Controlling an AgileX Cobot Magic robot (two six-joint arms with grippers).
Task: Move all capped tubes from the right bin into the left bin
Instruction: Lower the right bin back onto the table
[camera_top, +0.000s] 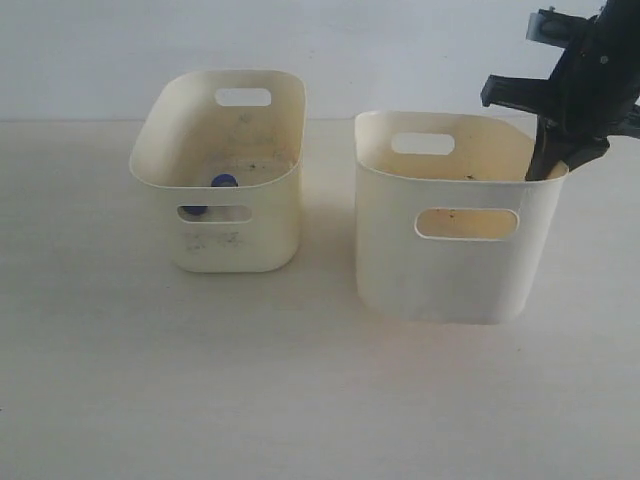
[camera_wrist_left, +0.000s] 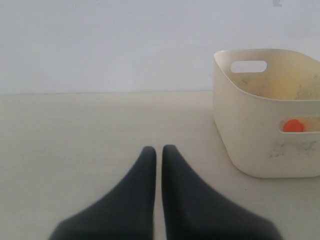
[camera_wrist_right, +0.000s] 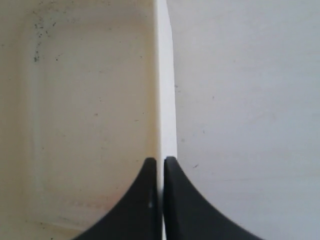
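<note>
The small clear plastic capped tubes (camera_top: 224, 181) show only by their caps: blue caps (camera_top: 195, 211) and an orange-red cap (camera_wrist_left: 293, 125), all inside the cream plastic left bin (camera_top: 235, 245) with the smudged front. That bin is well away from the right gripper (camera_wrist_right: 161, 161), beyond the far wall of the tub the gripper works at.

The black fingers of the right gripper are together, lined up along the side-wall rim of the cream, yellowish-floored right bin (camera_wrist_right: 90, 125). They seem to pinch that rim. The floor seen beside the fingers holds specks but no tube, so the transfer looks done or nearly so.

The sound move is probably to keep hold of the rim and shift the light tub toward the back.

On the outer side of the fingers the pale table (camera_top: 300, 400) is bare, and the inner side is hemmed in by the tub walls. The left gripper (camera_wrist_left: 158, 148), its fingers together on nothing, is held well above the table, short of the left bin.
</note>
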